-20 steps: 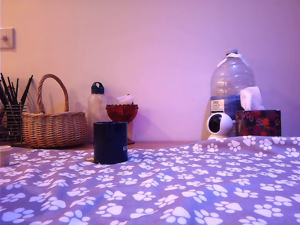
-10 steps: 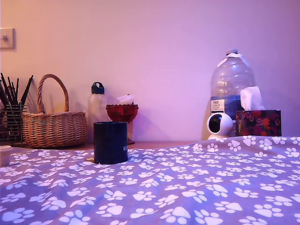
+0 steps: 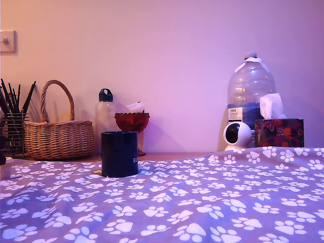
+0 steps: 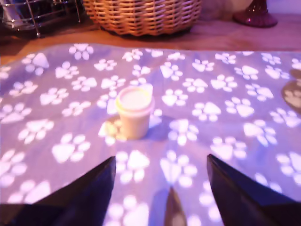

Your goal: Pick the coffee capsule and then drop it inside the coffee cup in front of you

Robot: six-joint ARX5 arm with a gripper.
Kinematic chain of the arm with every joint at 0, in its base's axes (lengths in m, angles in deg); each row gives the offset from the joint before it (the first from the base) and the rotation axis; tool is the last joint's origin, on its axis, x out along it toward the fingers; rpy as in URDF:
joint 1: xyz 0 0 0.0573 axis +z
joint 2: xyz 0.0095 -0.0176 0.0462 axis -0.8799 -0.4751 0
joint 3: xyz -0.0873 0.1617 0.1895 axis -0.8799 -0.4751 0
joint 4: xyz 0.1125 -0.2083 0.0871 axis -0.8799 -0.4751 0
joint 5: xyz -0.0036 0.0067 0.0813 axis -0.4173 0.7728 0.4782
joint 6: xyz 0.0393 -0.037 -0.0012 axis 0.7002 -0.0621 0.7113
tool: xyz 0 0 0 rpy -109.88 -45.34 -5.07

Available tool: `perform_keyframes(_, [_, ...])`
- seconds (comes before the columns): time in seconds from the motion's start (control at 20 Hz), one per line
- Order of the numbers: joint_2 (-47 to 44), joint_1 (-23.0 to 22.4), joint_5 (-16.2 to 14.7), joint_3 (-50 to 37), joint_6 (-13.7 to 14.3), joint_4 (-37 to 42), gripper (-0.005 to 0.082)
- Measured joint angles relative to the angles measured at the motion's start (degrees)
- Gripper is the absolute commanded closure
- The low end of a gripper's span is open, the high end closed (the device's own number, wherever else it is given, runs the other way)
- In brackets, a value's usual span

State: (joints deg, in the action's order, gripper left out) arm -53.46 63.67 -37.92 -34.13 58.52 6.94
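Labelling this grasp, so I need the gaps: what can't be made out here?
Coffee cup inside: exterior view is level with the rim; wall hides it.
Cup lettering: too small, wraps round.
Coffee capsule: unclear at the exterior view's left edge.
Gripper: wrist view's edge cuts its open fingers.

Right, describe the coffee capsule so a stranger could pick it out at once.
Start from the purple paw-print cloth, at the end by the wicker basket. Standing alone on the cloth near that basket is the coffee capsule: a stubby cream pod with a flat rimmed top, far smaller than the dark mug.
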Motion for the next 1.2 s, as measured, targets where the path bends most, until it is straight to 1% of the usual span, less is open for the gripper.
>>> perform_keyframes(0.2, [-3.41,0.66,0.00,3.45,0.59,0.48,0.0211])
perform_keyframes(0.3, [-5.18,1.16,0.00,4.50,1.57,0.90,0.0211])
perform_keyframes(0.6, [-9.33,2.36,-0.48,8.00,2.82,2.40,0.0214])
perform_keyframes(1.1, [-15.87,2.62,-0.94,16.74,2.95,1.20,0.0214])
perform_keyframes(1.2, [-16.81,2.78,-0.94,17.84,3.80,0.50,0.0216])
